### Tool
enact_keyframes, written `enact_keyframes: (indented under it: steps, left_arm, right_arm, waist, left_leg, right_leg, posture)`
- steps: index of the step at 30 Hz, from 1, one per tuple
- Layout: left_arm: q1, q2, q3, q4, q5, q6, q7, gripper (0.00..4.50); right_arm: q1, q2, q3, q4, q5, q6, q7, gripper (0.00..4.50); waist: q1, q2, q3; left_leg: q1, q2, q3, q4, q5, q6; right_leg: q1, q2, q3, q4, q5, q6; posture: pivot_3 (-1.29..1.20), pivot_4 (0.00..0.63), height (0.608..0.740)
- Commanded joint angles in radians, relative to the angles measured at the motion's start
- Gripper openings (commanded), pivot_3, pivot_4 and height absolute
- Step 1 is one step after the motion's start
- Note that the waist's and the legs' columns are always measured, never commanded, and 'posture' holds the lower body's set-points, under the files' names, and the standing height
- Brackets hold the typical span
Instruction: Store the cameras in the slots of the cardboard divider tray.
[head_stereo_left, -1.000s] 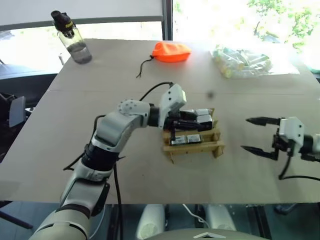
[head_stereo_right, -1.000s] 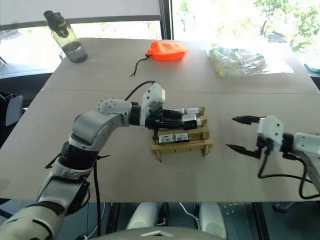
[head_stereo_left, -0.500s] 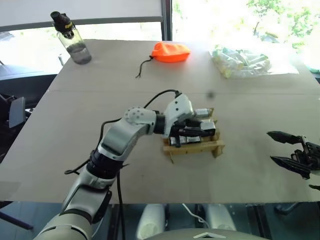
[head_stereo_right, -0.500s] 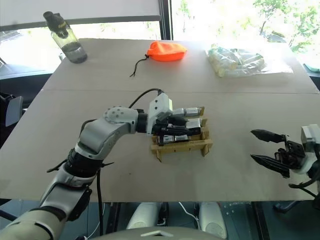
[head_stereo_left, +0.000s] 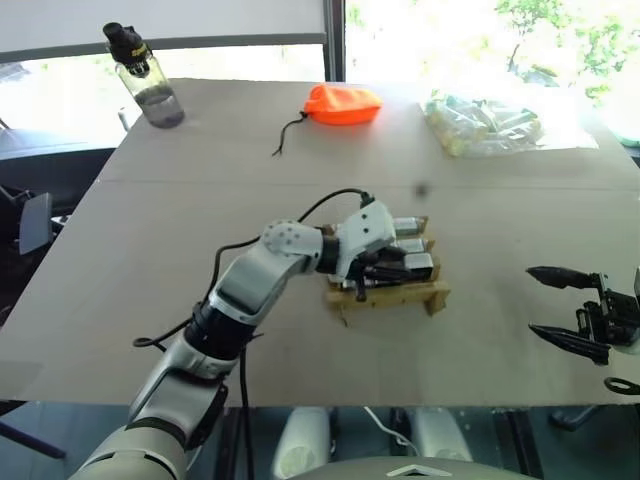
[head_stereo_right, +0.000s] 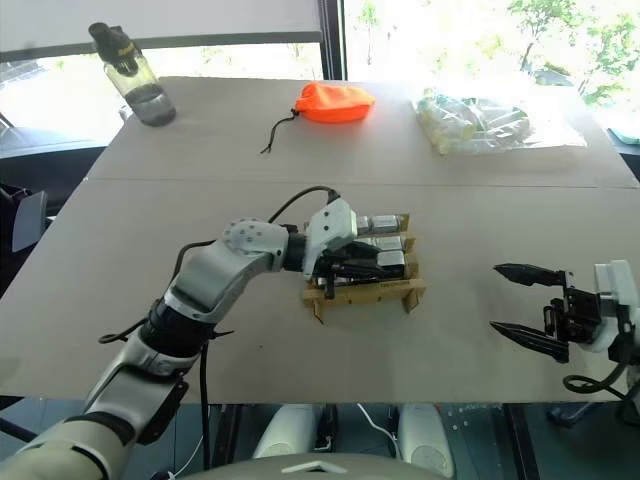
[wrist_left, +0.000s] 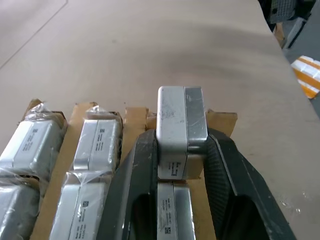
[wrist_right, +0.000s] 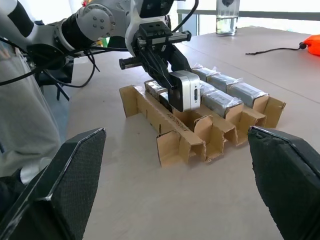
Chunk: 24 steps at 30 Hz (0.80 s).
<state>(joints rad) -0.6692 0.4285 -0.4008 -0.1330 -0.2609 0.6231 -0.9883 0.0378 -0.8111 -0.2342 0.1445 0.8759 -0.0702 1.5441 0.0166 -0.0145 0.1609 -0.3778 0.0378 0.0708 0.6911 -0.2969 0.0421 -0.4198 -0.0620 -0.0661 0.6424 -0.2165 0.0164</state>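
Left gripper (wrist_left: 181, 165): black fingers clamped on a small silver-grey and white camera block (wrist_left: 181, 131), held over the near row of the tan slotted cardboard divider tray (wrist_right: 170, 122), where wrapped cameras (wrist_left: 97, 142) are slotted beside it. Right gripper (head_stereo_right: 528, 306): fingers spread wide, nothing held, well apart from the tray, pointed toward it. Surface: beige table (head_stereo_left: 200, 230) by bright windows.

My left pincer (wrist_left: 181, 165) is clamped on a silver-grey camera (wrist_left: 181, 127), holding it upright over the cardboard divider tray (wrist_left: 220, 120). Another camera (wrist_left: 172, 215) lies in the slot directly beneath it. Beside that slot, wrapped cameras (wrist_left: 97, 142) fill the neighbouring rows. Past the tray runs bare tan surface (wrist_left: 150, 45).
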Motion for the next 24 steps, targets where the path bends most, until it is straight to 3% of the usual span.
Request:
enact_keyframes:
  steps: [1, 12, 24]
  left_arm:
    - [-0.029, -0.010, -0.003, 0.023, 0.025, -0.007, 0.012, 0.68]
    - [-0.021, -0.001, -0.057, 0.070, 0.092, -0.082, -0.026, 0.68]
    - [0.017, -0.005, -0.069, 0.008, 0.091, -0.044, -0.035, 0.68]
  right_arm:
    - [-0.001, 0.009, -0.039, -0.040, -0.012, -0.003, 0.066, 4.50]
    - [0.011, 0.044, -0.073, -0.074, -0.043, 0.001, 0.039, 4.50]
    - [-0.012, 0.061, -0.083, -0.083, -0.058, 0.022, 0.025, 4.50]
  waist:
    - [0.000, 0.000, 0.000]
    - [0.000, 0.000, 0.000]
    - [-0.001, 0.001, 0.000]
  left_leg:
    - [0.000, 0.000, 0.000, 0.000, 0.000, 0.000]
    - [0.000, 0.000, 0.000, 0.000, 0.000, 0.000]
    - [0.000, 0.000, 0.000, 0.000, 0.000, 0.000]
  right_leg:
    - [0.000, 0.000, 0.000, 0.000, 0.000, 0.000]
    - [0.000, 0.000, 0.000, 0.000, 0.000, 0.000]
    - [0.000, 0.000, 0.000, 0.000, 0.000, 0.000]
  posture:
    - [0.00, 0.150, 0.726]
    - [0.00, 0.150, 0.726]
    - [0.00, 0.150, 0.726]
